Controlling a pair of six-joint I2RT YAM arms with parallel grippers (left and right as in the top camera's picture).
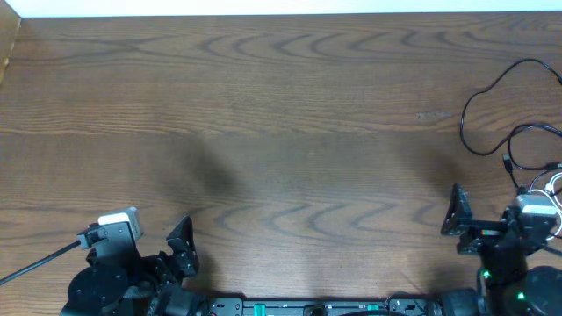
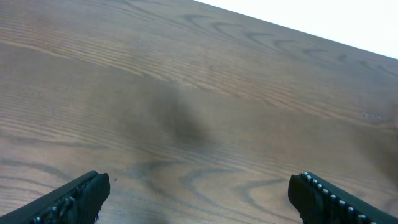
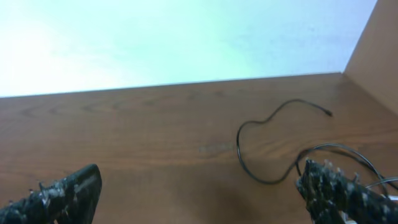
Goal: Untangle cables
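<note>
Thin black cables [image 1: 492, 88] lie looped at the far right of the wooden table; a second black loop [image 1: 527, 149] and a bit of white cable [image 1: 555, 183] lie nearer the right arm. In the right wrist view the black cable [image 3: 249, 146] curves ahead, to the right of centre, and another loop [image 3: 336, 148] runs by the right finger. My right gripper [image 3: 199, 196] is open and empty, above the table short of the cables. My left gripper [image 2: 199, 199] is open and empty over bare wood at the front left [image 1: 180, 246].
The table's back edge [image 1: 281, 16] meets a white wall. A wooden side panel [image 3: 376, 56] rises at the right. Thick black arm cable [image 1: 35, 263] trails off at the front left.
</note>
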